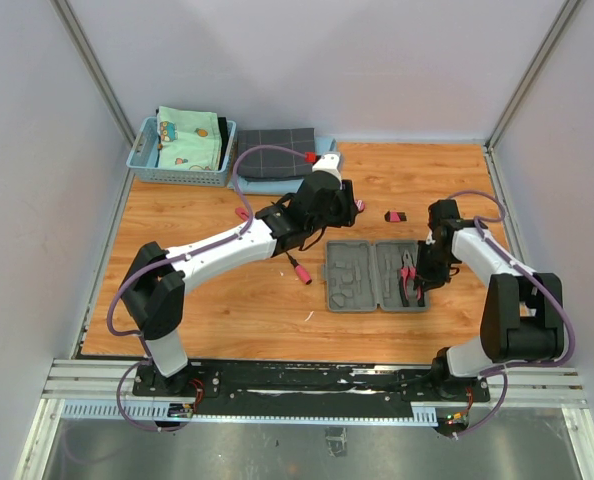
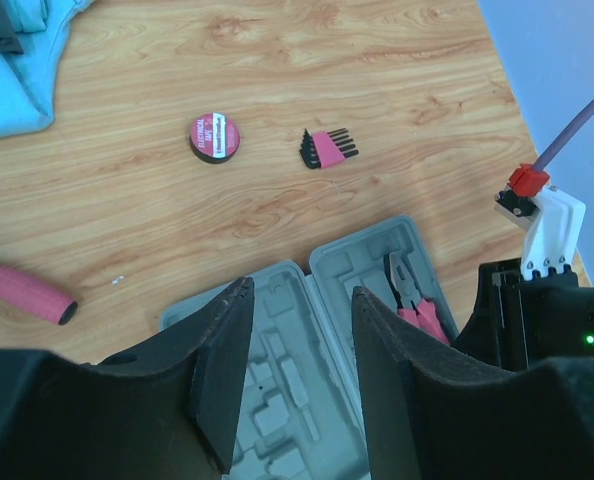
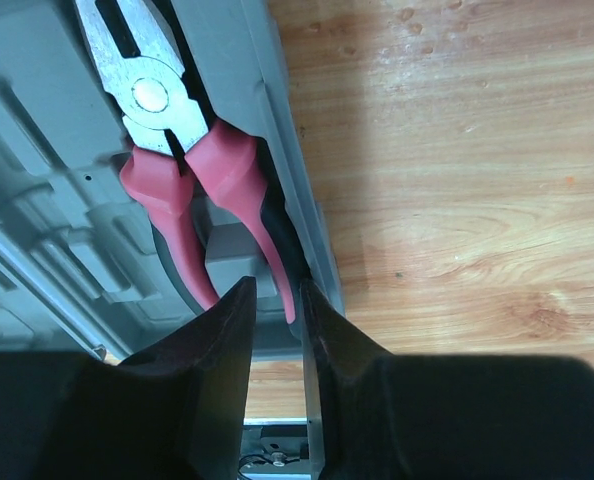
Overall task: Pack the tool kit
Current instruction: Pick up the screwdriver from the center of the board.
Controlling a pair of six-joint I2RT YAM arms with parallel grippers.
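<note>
I see left gripper (image 2: 302,295) open, empty (hovering behind the case (image 2: 287,385)); right gripper (image 3: 277,290) barely parted at pliers (image 3: 177,140) handle tip, possibly pinching it, can't tell.

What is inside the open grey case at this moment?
Pink-handled pliers lie in the case's right half; the left half's slots look empty. The right tool covers the right half's outer edge, so that part is hidden.
</note>
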